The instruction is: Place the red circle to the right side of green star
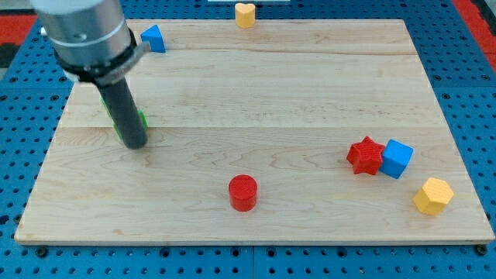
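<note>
The red circle (pixel 242 192) stands on the wooden board near the view's bottom centre. The green star (pixel 142 119) is at the view's left, almost wholly hidden behind my rod; only green slivers show at the rod's left and right edges. My tip (pixel 135 144) rests on the board right at the green star, just below it. The red circle lies well to the right of and below the tip.
A red star (pixel 366 155) touches a blue cube (pixel 397 158) at the view's right. A yellow hexagon (pixel 432 196) sits at the bottom right. A blue block (pixel 153 38) is at the top left. A yellow heart (pixel 245 14) sits at the top edge.
</note>
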{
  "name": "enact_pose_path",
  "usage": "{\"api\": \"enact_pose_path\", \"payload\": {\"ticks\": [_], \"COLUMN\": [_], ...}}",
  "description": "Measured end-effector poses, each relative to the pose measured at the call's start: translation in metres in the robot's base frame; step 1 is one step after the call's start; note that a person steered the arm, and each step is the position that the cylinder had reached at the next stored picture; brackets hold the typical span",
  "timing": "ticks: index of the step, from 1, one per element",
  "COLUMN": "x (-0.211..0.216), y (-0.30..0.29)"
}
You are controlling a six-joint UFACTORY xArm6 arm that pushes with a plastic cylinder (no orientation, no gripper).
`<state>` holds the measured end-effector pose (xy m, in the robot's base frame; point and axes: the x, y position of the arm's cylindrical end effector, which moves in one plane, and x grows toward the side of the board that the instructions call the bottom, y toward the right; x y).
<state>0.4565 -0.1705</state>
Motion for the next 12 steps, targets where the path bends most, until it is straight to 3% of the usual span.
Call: {"api": "enact_pose_path", "payload": {"ticks": [1, 2, 3, 4, 5, 6, 8, 9, 10, 11, 12], "x": [-0.027, -0.018, 0.053, 0.122, 0.095, 0.042, 0.065, 0.038, 0.019, -0.01, -0.008], "y": [0.002, 0.126, 0.224, 0.231, 0.127, 0.037, -0.023, -0.065, -0.022, -0.021, 0.009]}}
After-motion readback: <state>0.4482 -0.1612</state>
